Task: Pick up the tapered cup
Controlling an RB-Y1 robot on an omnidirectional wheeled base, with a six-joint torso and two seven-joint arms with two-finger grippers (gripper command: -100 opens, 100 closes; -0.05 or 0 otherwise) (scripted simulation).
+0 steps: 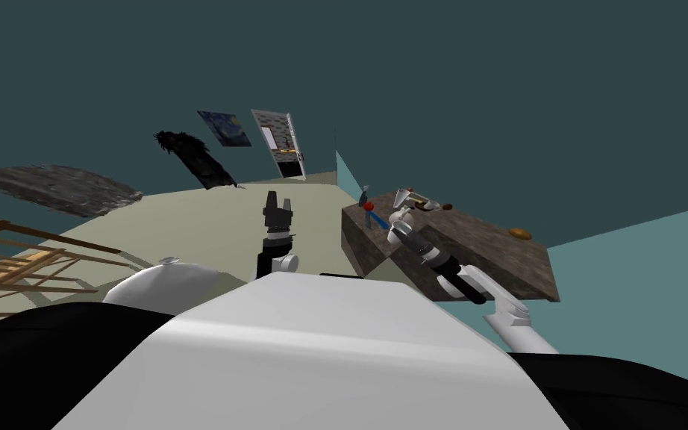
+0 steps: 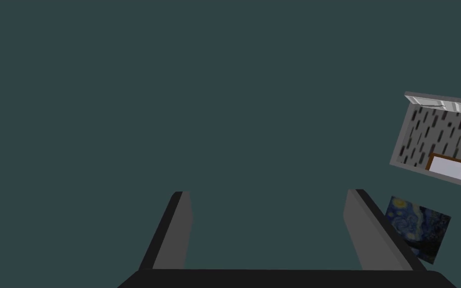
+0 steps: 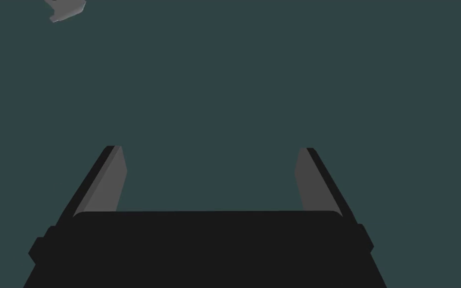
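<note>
A pale cup (image 1: 401, 198), wide at the top and narrow at the base, stands on the far left part of a dark stone-like table (image 1: 484, 250) in the head view. My right arm reaches over that table, and its hand (image 1: 401, 221) sits just before the cup. In the right wrist view the right gripper (image 3: 209, 150) is open, with nothing between its fingers and a dark teal wall beyond. A small grey shape (image 3: 64, 9) shows off to one side. My left gripper (image 1: 280, 197) is raised in front of my chest, open (image 2: 269, 192) and empty.
On the table near the cup are a grey bottle (image 1: 365, 192), a red thing (image 1: 368, 204), a blue thing (image 1: 377, 219) and a few small items (image 1: 430, 204); an orange-brown lump (image 1: 520, 234) lies farther right. Wooden furniture (image 1: 7, 261) stands at my left, and a door (image 1: 281, 143) is at the far wall.
</note>
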